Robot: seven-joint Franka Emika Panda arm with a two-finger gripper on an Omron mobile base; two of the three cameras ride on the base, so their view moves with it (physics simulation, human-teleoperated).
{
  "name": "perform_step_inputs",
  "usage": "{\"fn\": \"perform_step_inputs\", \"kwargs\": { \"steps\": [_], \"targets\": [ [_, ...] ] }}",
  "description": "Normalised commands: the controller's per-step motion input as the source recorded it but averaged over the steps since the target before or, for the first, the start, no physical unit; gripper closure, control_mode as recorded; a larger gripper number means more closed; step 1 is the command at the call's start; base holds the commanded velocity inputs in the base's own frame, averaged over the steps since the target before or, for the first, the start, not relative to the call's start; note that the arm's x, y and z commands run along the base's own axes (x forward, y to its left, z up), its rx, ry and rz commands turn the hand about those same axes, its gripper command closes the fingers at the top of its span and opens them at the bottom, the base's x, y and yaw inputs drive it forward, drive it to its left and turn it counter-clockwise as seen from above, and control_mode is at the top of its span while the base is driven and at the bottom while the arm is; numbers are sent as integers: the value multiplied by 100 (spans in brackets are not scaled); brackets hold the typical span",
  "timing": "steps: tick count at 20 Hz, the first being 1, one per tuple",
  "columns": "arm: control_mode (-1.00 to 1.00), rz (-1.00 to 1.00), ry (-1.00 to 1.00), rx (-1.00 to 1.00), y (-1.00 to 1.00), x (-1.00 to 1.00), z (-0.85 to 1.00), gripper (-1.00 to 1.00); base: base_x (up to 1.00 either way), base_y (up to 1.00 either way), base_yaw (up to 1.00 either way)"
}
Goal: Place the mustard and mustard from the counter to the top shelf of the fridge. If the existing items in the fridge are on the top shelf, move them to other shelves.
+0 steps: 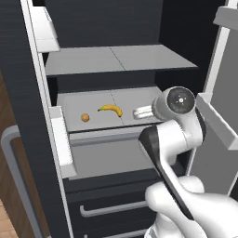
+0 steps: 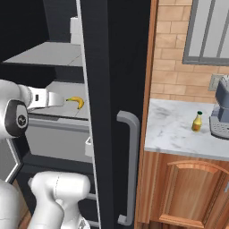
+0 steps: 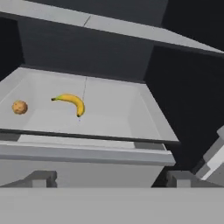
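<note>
An amber-yellow mustard [image 2: 197,121] with a dark cap stands on the marbled counter [image 2: 170,132], right of the fridge. Inside the fridge, the top shelf [image 1: 116,59] is a bare grey slab. One level down, a grey tray [image 1: 139,100] holds the existing items: a banana [image 1: 110,109] [image 3: 70,103] and a small orange fruit [image 1: 85,117] [image 3: 19,107]. My gripper [image 3: 111,178] hangs open and empty in front of that tray, a short way right of the banana, and touches nothing. My hand [image 2: 47,99] points into the fridge.
The open fridge door [image 2: 107,112] with its grey bar handle [image 2: 129,165] stands between the fridge and the counter. White door bins [image 1: 60,139] line the left side, another door panel [image 1: 218,121] the right. A coffee machine [image 2: 221,112] sits to the right of the mustard. Drawers [image 1: 107,207] lie below.
</note>
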Motion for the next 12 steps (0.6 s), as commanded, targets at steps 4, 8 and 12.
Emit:
{"fn": "perform_step_inputs", "kwargs": {
  "steps": [4, 8, 12],
  "targets": [
    [-100, 0, 17, 12, 0, -100, 47, -100, 0, 0, 0],
    [-100, 0, 8, 22, 0, -100, 19, -100, 0, 0, 0],
    [-100, 5, -4, 12, 16, -93, -8, -100, 0, 0, 0]
  ]
}}
